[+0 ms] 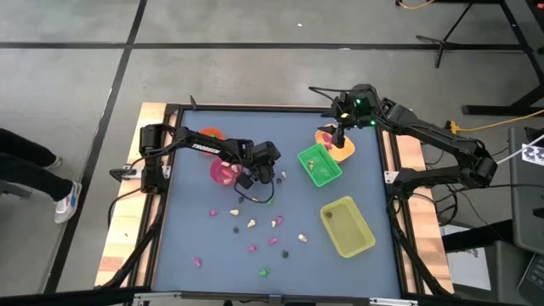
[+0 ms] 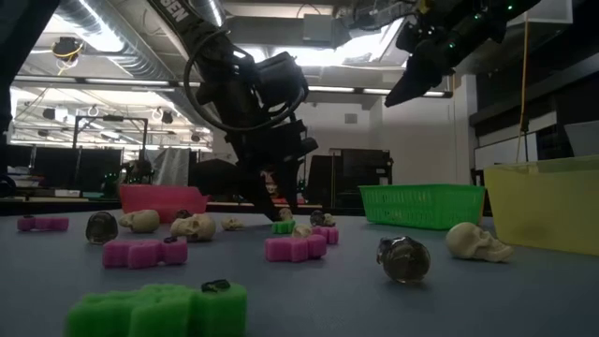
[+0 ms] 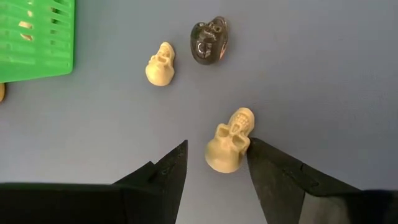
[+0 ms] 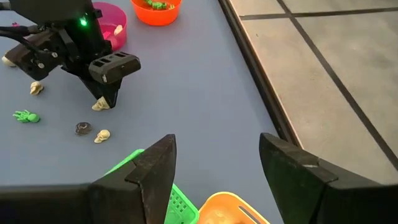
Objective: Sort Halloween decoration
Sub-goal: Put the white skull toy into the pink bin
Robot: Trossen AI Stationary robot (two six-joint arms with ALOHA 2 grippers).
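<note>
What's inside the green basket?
The green basket holds a few small cream-white trinkets, seen from above. From table height its mesh wall hides them, and the rest of its floor is too small to make out.

Green tray (image 3: 36, 37) (left wrist view) is cut off.

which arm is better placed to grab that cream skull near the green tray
Left. Its open tool is already down at the table with the cream skull between the fingers. The right tool hangs open, raised above the orange tray, away from the skull.

table (image 1: 195, 246): blue-grey top | on it: trinkets (image 1: 252, 223), green tray (image 1: 320, 165), yellow tray (image 1: 347, 226), pink cup (image 1: 223, 170)
</note>
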